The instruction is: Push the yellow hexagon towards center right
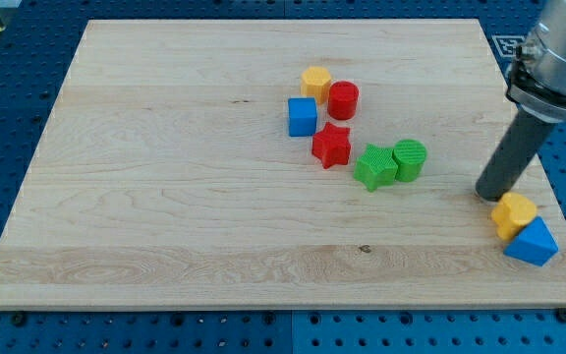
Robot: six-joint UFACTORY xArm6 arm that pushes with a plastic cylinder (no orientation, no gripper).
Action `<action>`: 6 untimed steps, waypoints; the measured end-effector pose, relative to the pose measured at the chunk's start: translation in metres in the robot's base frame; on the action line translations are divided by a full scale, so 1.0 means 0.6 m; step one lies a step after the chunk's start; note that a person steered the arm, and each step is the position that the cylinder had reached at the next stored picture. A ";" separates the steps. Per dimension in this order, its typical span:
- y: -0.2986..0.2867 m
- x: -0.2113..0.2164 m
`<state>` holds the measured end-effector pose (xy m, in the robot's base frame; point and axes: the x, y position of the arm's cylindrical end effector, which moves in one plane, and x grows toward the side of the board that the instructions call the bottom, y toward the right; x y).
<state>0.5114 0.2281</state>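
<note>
Closest to the camera sits a blue triangle block [532, 243] at the near right corner of the worktop [165, 197], and a yellow block [514, 212] touches it on its far left side. My tip [487, 193] rests just beside that yellow block, on its far left. No claw is on this arm, only a dark rod, so nothing opens or shuts and nothing is held. Which yellow block is the hexagon is hard to tell for sure. A second yellow block [315, 82], with flat sides like a hexagon, sits far back near the middle, touching a red cylinder [343, 100] on its right, with a blue cube [303, 117] just near of it. A red star [331, 146] lies a bit nearer, and a green star [374, 166] and a green cylinder [410, 158] touch each other to the right of it. I think the far yellow one is the task block. To do this step well, I would bring my tip round to the left side of that block and push it right and a little nearer. The red cylinder is in the way, so I should go slowly and steer past it. The middle of the right edge looks bare, so the block has room there.
</note>
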 end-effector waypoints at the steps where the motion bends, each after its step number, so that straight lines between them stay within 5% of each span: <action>1: 0.004 0.016; 4: -0.122 -0.250; 6: -0.308 -0.405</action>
<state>0.2682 0.0433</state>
